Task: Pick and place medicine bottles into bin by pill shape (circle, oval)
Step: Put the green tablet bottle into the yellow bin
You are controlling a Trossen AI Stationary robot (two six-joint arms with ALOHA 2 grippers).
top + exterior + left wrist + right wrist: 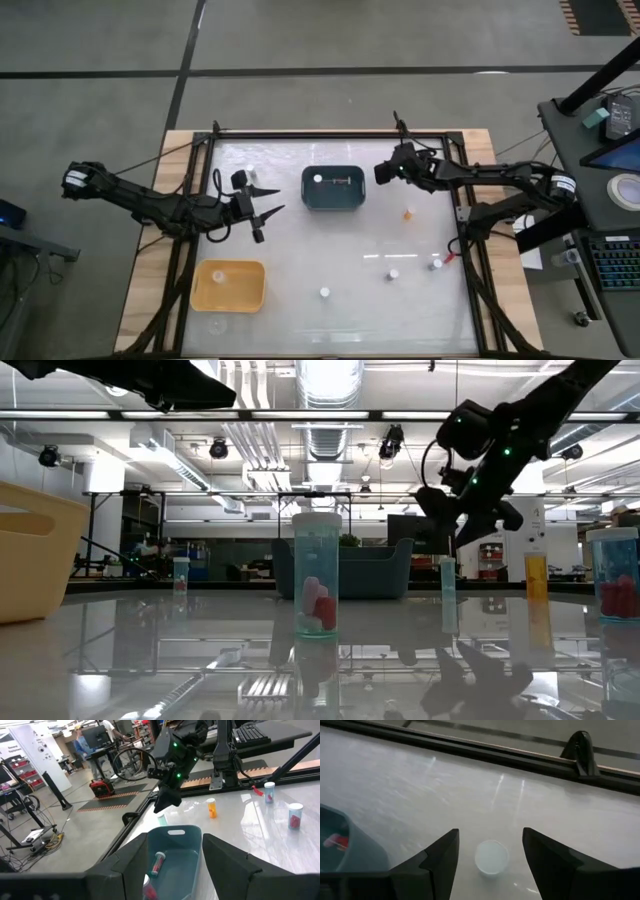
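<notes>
Right end effector (490, 851) hung open, empty — white-capped bottle (491, 857) stood upright directly beneath, between fingers, beside teal bin (333, 188). Left end effector (262, 214) open, empty, farther.

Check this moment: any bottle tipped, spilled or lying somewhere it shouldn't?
Nothing stands out. The loose bottles on the table, such as the orange one, stand upright. The only ones lying down are inside the teal bin. The yellow bin sits square. Both grippers hover open, left and right.
</notes>
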